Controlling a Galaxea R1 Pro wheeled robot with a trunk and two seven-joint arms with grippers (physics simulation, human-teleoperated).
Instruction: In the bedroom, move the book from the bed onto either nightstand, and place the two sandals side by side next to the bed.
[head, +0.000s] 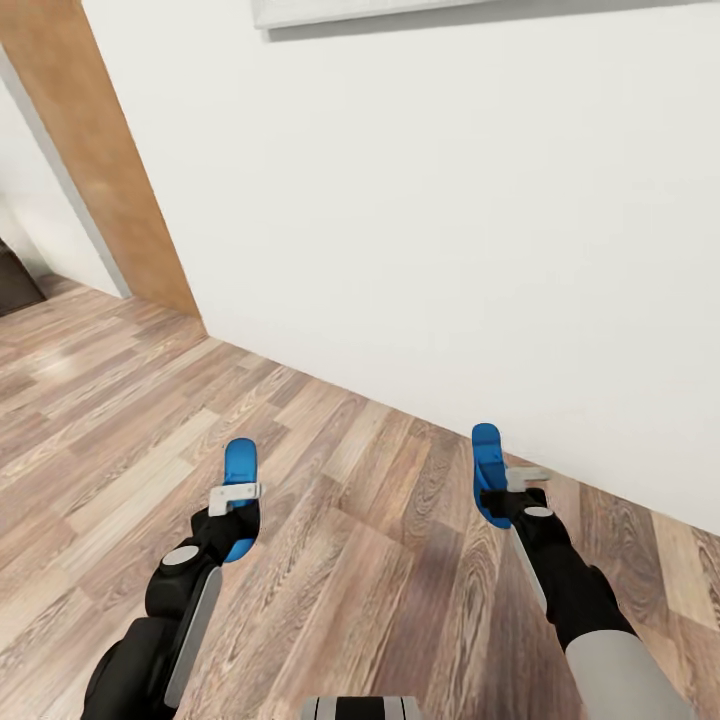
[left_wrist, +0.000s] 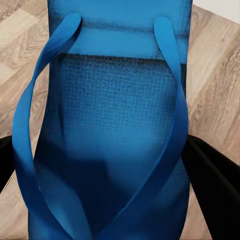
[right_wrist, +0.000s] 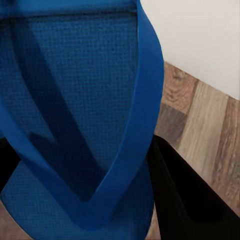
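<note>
My left gripper (head: 238, 512) is clamped on one blue sandal (head: 240, 470). My right gripper (head: 510, 492) pinches the other sandal (head: 486, 460), near the white wall (head: 450, 220).

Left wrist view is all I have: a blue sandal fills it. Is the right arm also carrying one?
Observer: Yes. The right gripper is shut on the other sandal, which it holds roughly flat.
Operator: What is in front of us?
Observer: A white wall, close ahead, meeting the wood floor.
Operator: Is there any way out?
Observer: At the far left, a wooden door frame shows an opening beside the wall.
Operator: And my sandal, how does it sit?
Observer: The left gripper is shut on the left sandal, heel pointing forward, above the floor.
</note>
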